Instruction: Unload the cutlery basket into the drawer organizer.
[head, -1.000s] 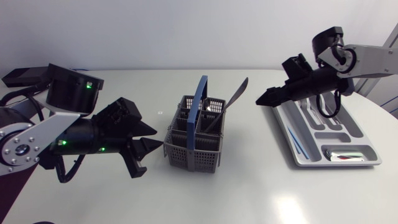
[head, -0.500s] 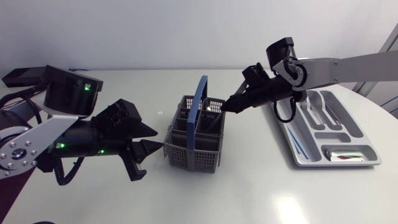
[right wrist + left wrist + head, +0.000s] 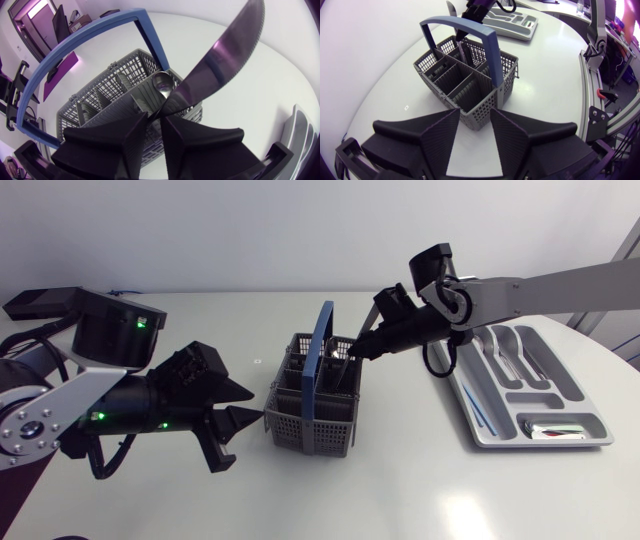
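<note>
Since the earlier frames the right arm has been swung from above the drawer organizer across to the cutlery basket, and the knife's blade, once plainly seen above the basket from overhead, is now largely covered there by the right gripper. At the left, the left gripper is held just beside the basket with its fingers spread and nothing between them. The basket is stood mid-table, its blue handle upright; a spoon bowl is seen inside, other contents being hard to make out. The right gripper's fingers are pressed onto the knife at the basket's far right corner; the knife's handle reaches down into the basket. The organizer's far end is partly masked by the arm.
</note>
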`<action>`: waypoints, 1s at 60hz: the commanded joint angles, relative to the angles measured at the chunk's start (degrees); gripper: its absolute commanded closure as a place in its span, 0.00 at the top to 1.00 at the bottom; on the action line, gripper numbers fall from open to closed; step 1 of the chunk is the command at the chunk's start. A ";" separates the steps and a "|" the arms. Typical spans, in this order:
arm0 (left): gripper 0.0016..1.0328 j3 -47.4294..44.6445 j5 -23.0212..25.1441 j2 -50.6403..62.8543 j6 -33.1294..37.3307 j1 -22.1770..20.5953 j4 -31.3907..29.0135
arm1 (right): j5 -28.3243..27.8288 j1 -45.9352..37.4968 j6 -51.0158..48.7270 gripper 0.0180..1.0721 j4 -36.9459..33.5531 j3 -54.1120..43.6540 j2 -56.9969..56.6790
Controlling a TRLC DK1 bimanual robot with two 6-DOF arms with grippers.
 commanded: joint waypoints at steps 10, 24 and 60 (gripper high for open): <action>0.45 -1.51 -0.22 -0.62 1.21 -0.38 0.37 | 2.58 1.46 1.65 0.16 2.25 2.70 3.58; 0.45 -1.59 -0.22 -0.44 1.21 -0.47 0.63 | 3.99 2.60 1.39 0.11 5.41 0.24 1.47; 0.45 -2.21 -1.36 -0.35 0.86 -1.88 1.07 | 4.16 3.48 2.27 0.11 9.28 -8.90 -16.55</action>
